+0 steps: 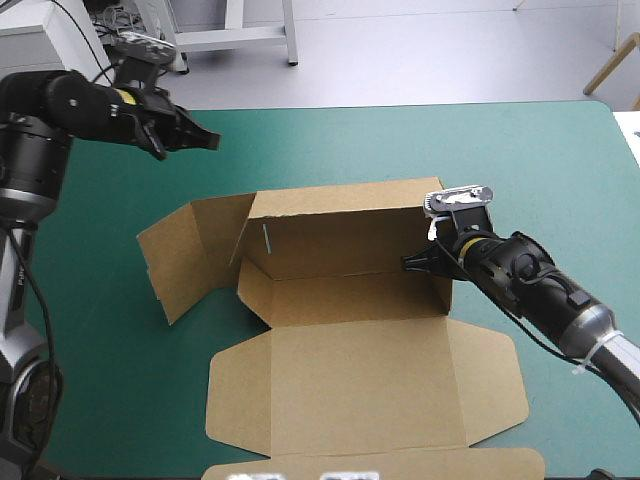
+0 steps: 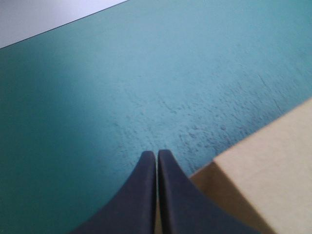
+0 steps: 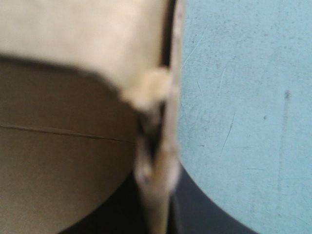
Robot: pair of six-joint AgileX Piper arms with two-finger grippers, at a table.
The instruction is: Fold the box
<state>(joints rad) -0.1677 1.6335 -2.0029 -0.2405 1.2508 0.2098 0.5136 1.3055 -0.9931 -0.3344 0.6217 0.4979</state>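
Note:
The brown box (image 1: 350,300) lies mid-table with its back wall raised, its lid flat toward the near edge, and a side flap (image 1: 185,250) splayed out to the left. My right gripper (image 1: 415,262) is at the box's right wall, shut on it. In the right wrist view the wall's edge (image 3: 161,195) runs up between my black fingers (image 3: 204,207), with the box's inside (image 3: 63,161) to one side. My left gripper (image 1: 208,138) hangs shut over the bare cover beyond the box's far left corner, holding nothing. In its own view the gripper (image 2: 157,155) is beside a box corner (image 2: 263,180).
The teal-green cover (image 1: 330,140) lies bare between the box and the table's far edge. More of it shows to the right of the box (image 1: 570,210). The lid's front flap (image 1: 480,462) reaches the table's near edge.

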